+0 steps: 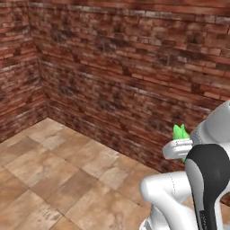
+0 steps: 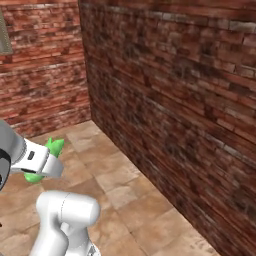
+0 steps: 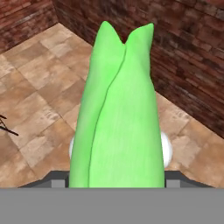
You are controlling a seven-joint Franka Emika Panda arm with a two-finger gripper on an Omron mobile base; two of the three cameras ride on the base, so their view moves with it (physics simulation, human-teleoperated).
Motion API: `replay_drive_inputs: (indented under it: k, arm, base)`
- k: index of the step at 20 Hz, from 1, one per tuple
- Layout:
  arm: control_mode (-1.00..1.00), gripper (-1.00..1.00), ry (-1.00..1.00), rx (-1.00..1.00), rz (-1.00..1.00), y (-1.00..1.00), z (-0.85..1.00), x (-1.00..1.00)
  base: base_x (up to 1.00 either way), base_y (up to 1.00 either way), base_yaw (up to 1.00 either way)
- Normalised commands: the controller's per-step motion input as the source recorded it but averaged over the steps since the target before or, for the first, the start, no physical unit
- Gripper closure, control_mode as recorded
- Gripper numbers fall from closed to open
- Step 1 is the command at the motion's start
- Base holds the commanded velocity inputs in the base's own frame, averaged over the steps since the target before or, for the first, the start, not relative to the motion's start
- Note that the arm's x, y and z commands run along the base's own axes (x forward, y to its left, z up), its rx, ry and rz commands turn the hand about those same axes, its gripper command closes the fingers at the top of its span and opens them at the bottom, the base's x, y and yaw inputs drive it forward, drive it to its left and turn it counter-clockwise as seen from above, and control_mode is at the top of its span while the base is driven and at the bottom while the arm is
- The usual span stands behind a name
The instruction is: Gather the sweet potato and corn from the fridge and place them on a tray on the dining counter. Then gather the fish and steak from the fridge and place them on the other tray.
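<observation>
**Inspector:** Between the fingers, nearest the hand camera, sits the corn (image 3: pixel 117 118). Its green husk rises up the hand view to two pointed tips, and the gripper (image 3: pixel 117 175) is closed across its lower body at a middling width.

**Clerk:** Is the hold well placed?

**Inspector:** By my judgement, yes. It clamps the thick part of the cob, where the core is stiff. The leaf tips would be a poor place: thin, pliable, likely to fold or slip. The husk looks smooth, so a sideways jolt could let it slide. It should be light.

**Clerk:** And where is it in the room?

**Inspector:** Carried clear of the floor (image 1: pixel 67 179). From the base, green tips (image 1: pixel 180 131) show just past the white hand, with a brick wall (image 2: pixel 175 100) beyond. No tray or counter is visible, so placing is not yet done.
</observation>
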Motion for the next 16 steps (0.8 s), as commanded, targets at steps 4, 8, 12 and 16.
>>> replay_drive_inputs:
  k: [4,8,12,16]
  arm:
    - [1.00,1.00,0.00,0.00,0.00,0.00,0.00,0.00]
    - [1.00,1.00,0.00,0.00,0.00,0.00,0.00,0.00]
    - [1.00,1.00,0.00,0.00,0.00,0.00,0.00,0.00]
    - [1.00,1.00,0.00,0.00,0.00,0.00,0.00,0.00]
  base:
    - [0.89,-0.05,0.48]
    - [0.97,-0.08,0.48]
    - [0.98,-0.10,0.48]
    - [0.97,-0.11,0.48]
